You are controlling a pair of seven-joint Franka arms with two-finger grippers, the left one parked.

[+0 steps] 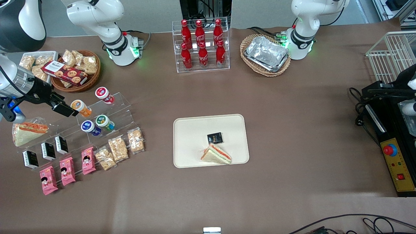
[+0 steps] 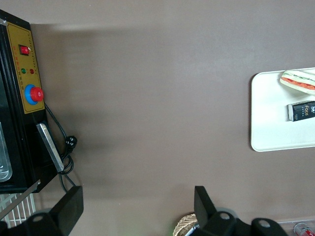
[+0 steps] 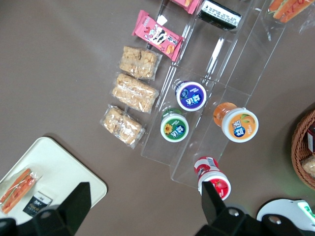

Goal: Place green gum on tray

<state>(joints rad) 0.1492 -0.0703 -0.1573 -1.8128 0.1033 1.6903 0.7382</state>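
The green gum [image 1: 104, 122] [image 3: 174, 128] lies on the lower step of a clear acrylic stand [image 1: 125, 109], beside a blue-bodied bottle [image 1: 88, 127]. My gripper [image 1: 65, 109] [image 3: 144, 192] hangs open and holds nothing. It is above the stand's end toward the working arm, high up, nearest the red-bodied bottle [image 1: 80, 107] and apart from the green gum. The cream tray [image 1: 191, 136] [image 3: 54, 172] [image 2: 270, 113] lies mid-table and carries a sandwich [image 1: 216, 154] and a black packet [image 1: 214, 138].
A red-bodied bottle [image 1: 104, 94] sits on the stand's upper step. Snack bags [image 1: 118, 149], pink packs [image 1: 68, 170] and black boxes [image 1: 48, 151] lie nearer the front camera. A cola rack [image 1: 201, 45] and a basket of foil trays [image 1: 266, 53] stand farther away.
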